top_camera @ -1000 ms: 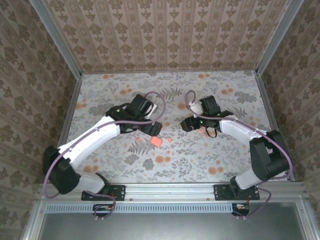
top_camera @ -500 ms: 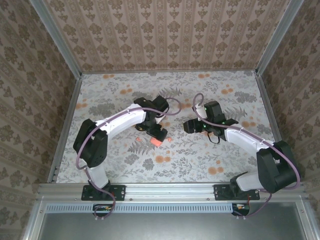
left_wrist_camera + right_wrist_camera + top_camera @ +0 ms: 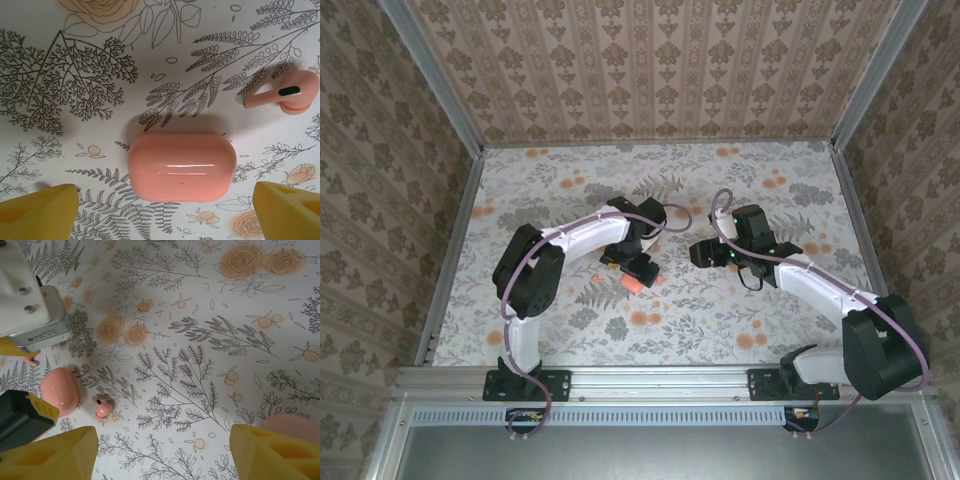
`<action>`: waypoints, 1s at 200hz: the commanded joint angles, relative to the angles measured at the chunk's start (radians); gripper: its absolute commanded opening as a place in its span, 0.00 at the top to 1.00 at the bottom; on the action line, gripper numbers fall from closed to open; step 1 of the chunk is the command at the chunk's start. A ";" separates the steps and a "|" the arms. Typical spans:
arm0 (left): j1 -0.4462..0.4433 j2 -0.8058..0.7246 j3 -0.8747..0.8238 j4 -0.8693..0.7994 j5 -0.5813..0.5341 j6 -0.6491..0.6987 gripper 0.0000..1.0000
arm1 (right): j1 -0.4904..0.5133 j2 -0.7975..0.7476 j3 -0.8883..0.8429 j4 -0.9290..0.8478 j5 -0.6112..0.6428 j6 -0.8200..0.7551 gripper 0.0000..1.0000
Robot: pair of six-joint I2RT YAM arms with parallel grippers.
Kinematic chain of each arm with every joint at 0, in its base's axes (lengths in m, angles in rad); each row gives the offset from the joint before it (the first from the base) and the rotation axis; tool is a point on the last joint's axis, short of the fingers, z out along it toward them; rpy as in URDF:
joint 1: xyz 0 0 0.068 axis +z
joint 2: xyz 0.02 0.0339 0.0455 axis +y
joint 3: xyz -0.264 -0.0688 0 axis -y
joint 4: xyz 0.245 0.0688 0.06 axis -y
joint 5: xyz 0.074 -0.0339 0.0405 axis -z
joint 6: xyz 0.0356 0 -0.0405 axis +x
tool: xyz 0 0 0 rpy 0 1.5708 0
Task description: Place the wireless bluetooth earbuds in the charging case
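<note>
The left gripper (image 3: 160,215) is hanging directly over the charging case (image 3: 181,167). Its jaws are standing wide open, with a yellow fingertip (image 3: 40,212) showing on either side and neither one touching the case. The case is lying flat, apparently with its lid shut, near the middle of the surface (image 3: 570,340) and a little toward the near edge. In the left wrist view its long axis is running across from one fingertip to the other, so the jaws are lining up to close on its short rounded ends rather than across its narrower width. The coming grasp seems to be depending on that alignment, since the glossy shell is likely offering little purchase if the fingers are meeting the curved ends off-centre. One earbud (image 3: 287,92) is lying on the surface just beside the case but apart from it, on the side facing the right arm, with its stem pointing back toward the case. The right gripper (image 3: 162,455) is hovering open and empty beyond that earbud, toward the right edge, so the left gripper is nearer to both the earbud and the case.
</note>
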 commanded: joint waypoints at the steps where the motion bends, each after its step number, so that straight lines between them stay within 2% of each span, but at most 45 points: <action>1: -0.014 0.014 0.000 0.000 0.008 0.011 0.10 | 0.004 -0.035 -0.019 -0.026 0.024 0.008 0.29; 136: -0.023 0.076 -0.060 0.051 -0.007 -0.008 0.26 | 0.004 -0.069 -0.023 -0.045 0.019 0.011 0.31; 200: -0.026 0.058 -0.096 0.073 0.004 -0.009 0.38 | 0.005 -0.114 -0.027 -0.052 0.027 0.015 0.32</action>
